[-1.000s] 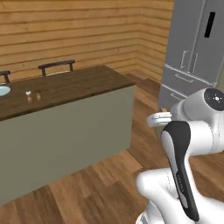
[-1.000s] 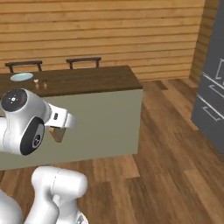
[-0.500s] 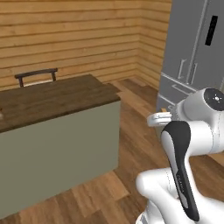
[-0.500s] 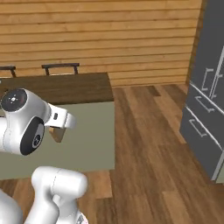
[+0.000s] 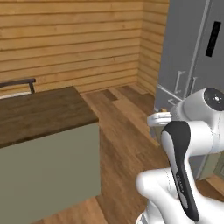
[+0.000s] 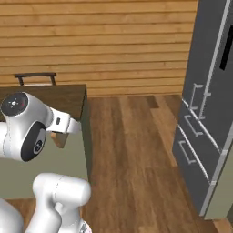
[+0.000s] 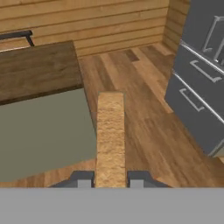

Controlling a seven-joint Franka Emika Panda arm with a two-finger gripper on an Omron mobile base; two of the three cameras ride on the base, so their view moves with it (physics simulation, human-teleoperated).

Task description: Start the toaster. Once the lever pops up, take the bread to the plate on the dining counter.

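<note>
My gripper (image 7: 110, 178) is shut on the bread (image 7: 110, 140), a golden-tan slice seen edge-on between the two dark fingertips (image 7: 83, 177). The left base view has the hand (image 5: 159, 118) held out in front of the arm at mid height, with a sliver of bread (image 5: 162, 110) at its tip. From the right base, the bread (image 6: 59, 139) hangs under the white hand beside the dining counter's end. The dining counter (image 5: 39, 113) (image 6: 68, 93) (image 7: 35, 70), with its dark wood top and grey-green sides, lies to the left. The toaster, its lever and the plate are out of view.
A tall grey fridge (image 5: 192, 57) (image 6: 209, 113) (image 7: 201, 74) with drawer handles stands on the right. Behind the counter is a dark chair back (image 5: 17, 83) (image 6: 35, 76), in front of the plank wall. Open wood floor (image 6: 132, 145) runs between counter and fridge.
The whole picture has swung right as the base moved: the counter slid left, its small objects left the frame, and the fridge came closer. The bread stays in the grip.
</note>
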